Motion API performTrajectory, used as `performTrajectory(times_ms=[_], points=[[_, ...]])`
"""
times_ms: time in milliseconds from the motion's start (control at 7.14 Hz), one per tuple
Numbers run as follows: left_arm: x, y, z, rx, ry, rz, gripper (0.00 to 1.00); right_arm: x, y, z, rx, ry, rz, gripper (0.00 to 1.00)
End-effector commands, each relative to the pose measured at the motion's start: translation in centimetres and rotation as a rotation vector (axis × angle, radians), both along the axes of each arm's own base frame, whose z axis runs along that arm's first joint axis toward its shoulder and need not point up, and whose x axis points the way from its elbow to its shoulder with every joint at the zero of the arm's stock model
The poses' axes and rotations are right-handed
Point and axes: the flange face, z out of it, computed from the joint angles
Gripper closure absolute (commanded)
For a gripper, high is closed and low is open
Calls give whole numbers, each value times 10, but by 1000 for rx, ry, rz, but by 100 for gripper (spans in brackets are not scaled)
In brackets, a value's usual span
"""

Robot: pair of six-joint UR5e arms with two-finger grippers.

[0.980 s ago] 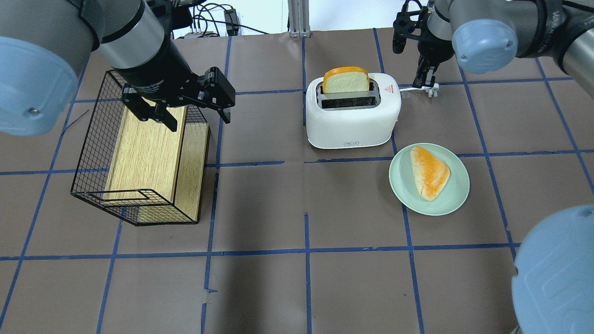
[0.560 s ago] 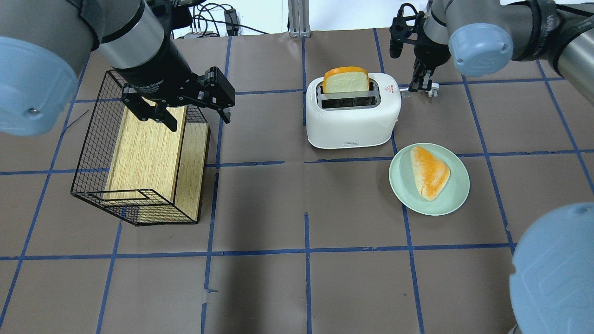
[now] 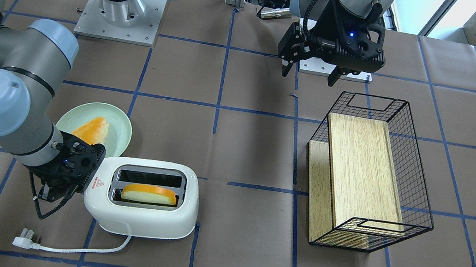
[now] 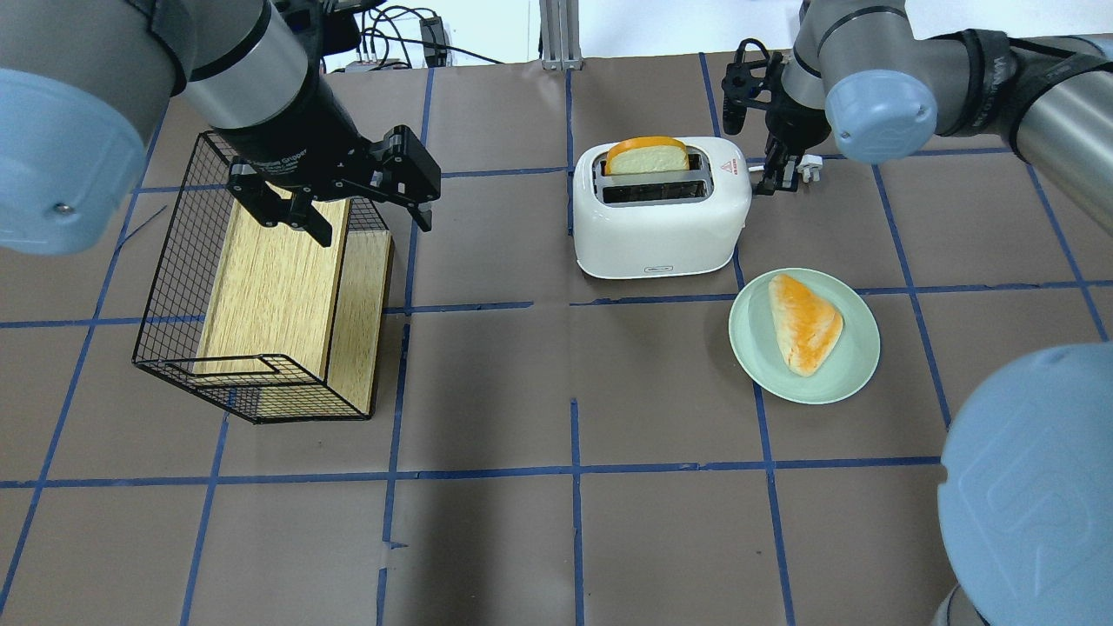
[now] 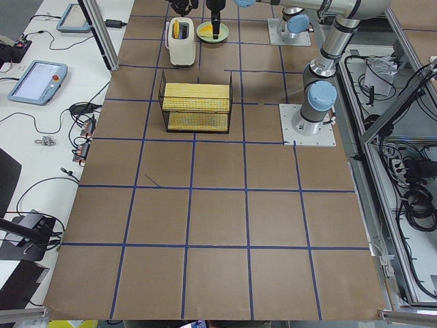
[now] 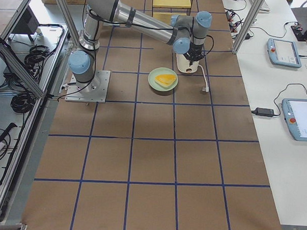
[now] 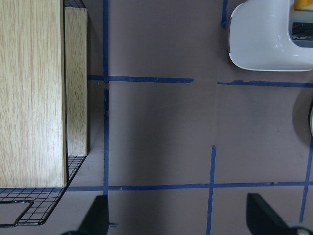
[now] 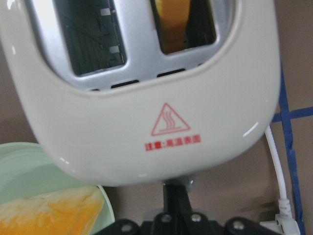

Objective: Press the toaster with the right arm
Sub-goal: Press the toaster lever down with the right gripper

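The glossy white toaster (image 4: 661,217) stands at the middle back of the table, with a red warning triangle (image 8: 168,120) on top. A bread slice (image 4: 648,156) sits low in its far slot. My right gripper (image 4: 772,178) is shut, with its fingers together against the toaster's right end, just below the sticker; it also shows in the right wrist view (image 8: 176,191) and the front view (image 3: 57,189). My left gripper (image 4: 374,228) hangs open and empty over the far end of the wire basket (image 4: 183,287).
A pale green plate (image 4: 749,352) holding a bread wedge (image 4: 804,323) lies just in front of the toaster's right end. The toaster's cord and plug (image 3: 25,241) lie on the table beyond it. The basket holds a wooden box (image 4: 274,287).
My right gripper has moved down at the toaster's right end. The bread slice has sunk lower into its slot. The left arm has not moved.
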Motion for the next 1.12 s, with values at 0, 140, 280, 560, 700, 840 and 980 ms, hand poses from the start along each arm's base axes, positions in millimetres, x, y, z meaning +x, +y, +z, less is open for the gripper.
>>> performTrajectory(times_ms=[0,140,280,560,700,840,980], points=[[0,0,0,-1,0,0,0,-1,-6,-10,-25,2,6,96],[0,0,0,-1,0,0,0,-1,-7,-16,-16,2,8,96],[0,0,0,-1,0,0,0,-1,-7,-17,-15,2,8,96],[0,0,0,1,0,0,0,-2,-9,-26,-2,0,8,96],[0,0,0,1,0,0,0,-2,-9,-26,-2,0,7,96],[0,0,0,-1,0,0,0,-2,-9,-26,-2,0,5,96],[0,0,0,1,0,0,0,-2,-9,-26,-2,-2,5,96]])
